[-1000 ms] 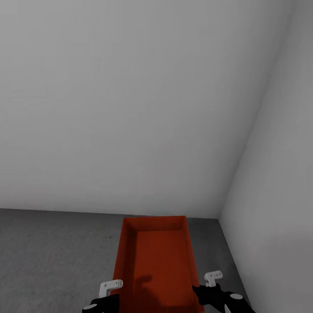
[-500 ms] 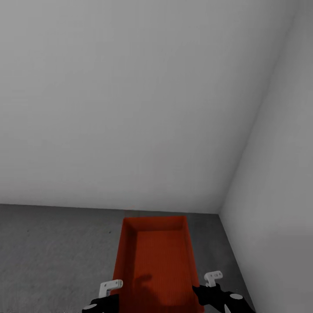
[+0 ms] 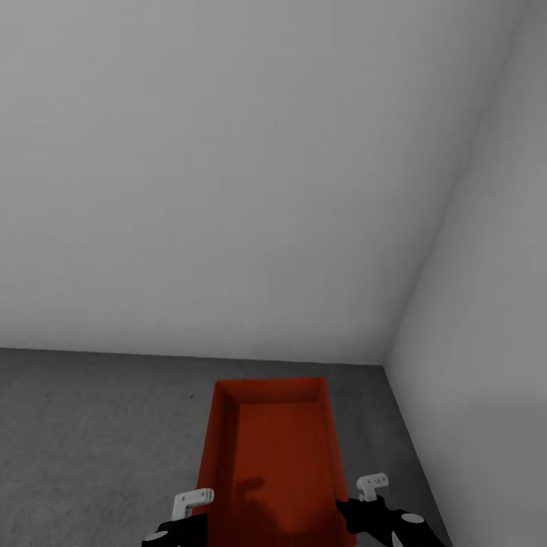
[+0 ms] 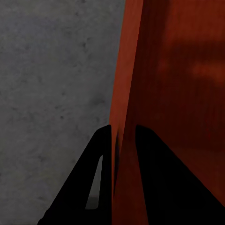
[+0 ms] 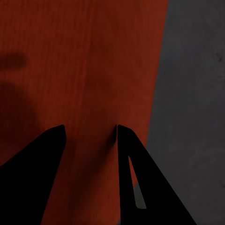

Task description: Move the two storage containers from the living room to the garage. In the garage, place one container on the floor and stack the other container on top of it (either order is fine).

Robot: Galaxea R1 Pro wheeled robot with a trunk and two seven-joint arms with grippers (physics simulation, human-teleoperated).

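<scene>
Firmly clamped on the red box (image 3: 273, 456): left gripper (image 4: 123, 133) pinching one side wall, right gripper (image 5: 89, 133) the other, above concrete floor (image 3: 91, 433).

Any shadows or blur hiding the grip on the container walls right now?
Head view: soft dark shadows lie on the storage container bottom, edges sharp, no glare. Left wrist view: fingers are black silhouettes straddling the wall, detail lost. Right wrist view: same silhouetting of fingers, a blurred shadow on the orange surface.

Right gripper (image 5: 89, 129) astride container wall (image 5: 101, 93)
</scene>
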